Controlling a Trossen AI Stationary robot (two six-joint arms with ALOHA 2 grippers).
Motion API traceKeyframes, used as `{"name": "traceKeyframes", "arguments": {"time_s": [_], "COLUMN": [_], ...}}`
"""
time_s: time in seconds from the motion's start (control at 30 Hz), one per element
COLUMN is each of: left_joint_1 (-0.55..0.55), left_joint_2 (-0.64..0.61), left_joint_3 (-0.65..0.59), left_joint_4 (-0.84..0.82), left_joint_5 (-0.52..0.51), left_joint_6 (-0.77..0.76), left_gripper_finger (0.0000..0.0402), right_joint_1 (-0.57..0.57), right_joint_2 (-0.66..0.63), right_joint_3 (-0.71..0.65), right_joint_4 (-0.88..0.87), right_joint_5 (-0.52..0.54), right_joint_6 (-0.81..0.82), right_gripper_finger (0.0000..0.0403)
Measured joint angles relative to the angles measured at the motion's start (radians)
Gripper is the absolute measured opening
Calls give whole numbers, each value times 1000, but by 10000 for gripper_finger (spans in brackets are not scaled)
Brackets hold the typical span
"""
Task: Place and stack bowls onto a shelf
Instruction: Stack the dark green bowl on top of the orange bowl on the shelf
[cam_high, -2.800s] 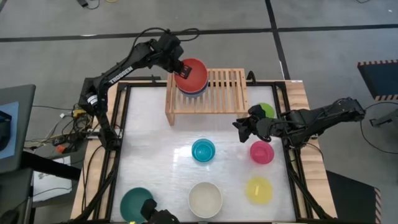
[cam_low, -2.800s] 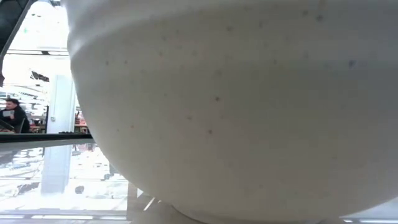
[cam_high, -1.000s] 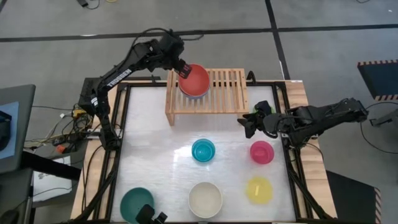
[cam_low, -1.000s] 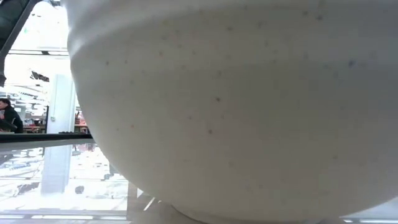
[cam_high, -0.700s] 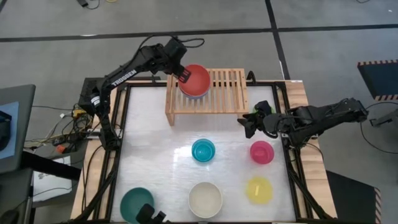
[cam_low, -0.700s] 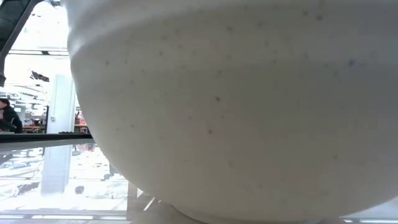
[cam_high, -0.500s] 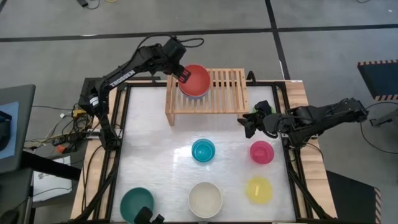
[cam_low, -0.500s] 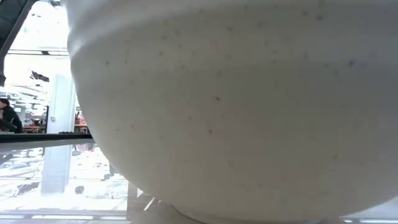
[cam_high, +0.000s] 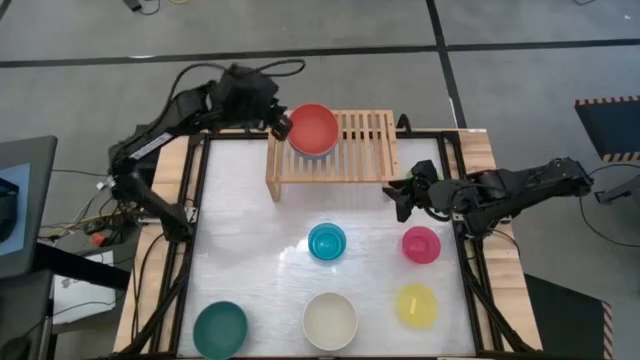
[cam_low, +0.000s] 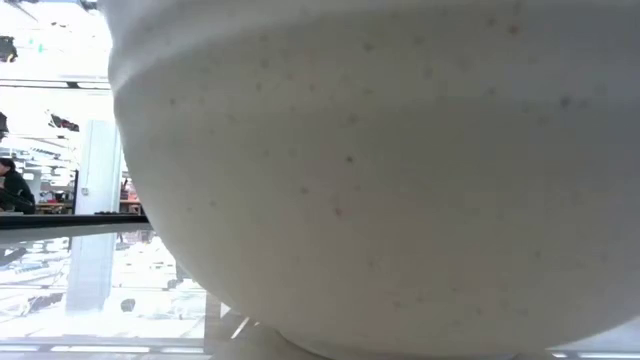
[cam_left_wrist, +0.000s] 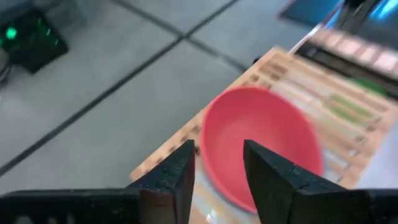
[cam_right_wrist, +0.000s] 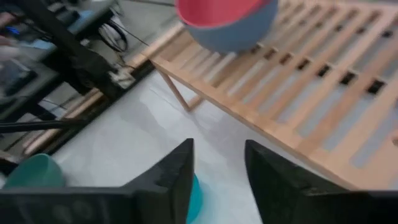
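Observation:
The red bowl sits nested in the slate-blue bowl on the left part of the wooden shelf. My left gripper hovers just off the shelf's left end, open, with the red bowl beyond its fingers. My right gripper is open near the shelf's right leg, with table and a sliver of the cyan bowl showing between its fingers. A sliver of the lime bowl shows beside the right arm. The rest of that bowl is hidden under the arm.
On the white table stand the cyan bowl, the magenta bowl, the yellow bowl, the dark green bowl and the cream bowl. The cream bowl fills the low view. The shelf's right half has bare slats.
My left gripper, which was over the red bowl's left rim, has drawn back toward the table's left edge and now stands clear of it. The red bowl has been set down into the slate-blue bowl on the shelf.

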Motion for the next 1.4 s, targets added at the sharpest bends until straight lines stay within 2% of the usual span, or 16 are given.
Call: {"name": "traceKeyframes", "arguments": {"time_s": [0.13,0.23,0.37,0.53,0.7,0.9,1.0,1.17,1.3,1.4], "left_joint_1": [-51,-83,-137,-237,-388,-626,-786,-1013,-1127,-1179], "left_joint_2": [-171,-299,-451,-598,-671,-630,-582,-476,-375,-303], "left_joint_3": [-277,-475,-666,-810,-896,-937,-970,-1034,-1074,-1076], "left_joint_4": [249,433,583,558,393,91,68,97,163,203], "left_joint_5": [17,78,108,100,120,338,446,454,451,455], "left_joint_6": [-20,-34,-67,-138,-254,-457,-565,-671,-711,-706], "left_gripper_finger": [77,45,11,4,6,13,32,90,138,159], "right_joint_1": [21,36,41,22,16,17,18,27,42,46], "right_joint_2": [-35,-56,-67,-42,27,122,146,176,191,195], "right_joint_3": [0,0,0,0,0,0,0,0,0,-1], "right_joint_4": [70,100,144,189,251,292,299,298,303,292], "right_joint_5": [0,0,-8,-58,-78,-88,-88,-88,-83,-77], "right_joint_6": [-71,-108,-156,-156,-134,-80,-35,20,47,62], "right_gripper_finger": [97,54,17,27,34,31,41,60,73,83]}}
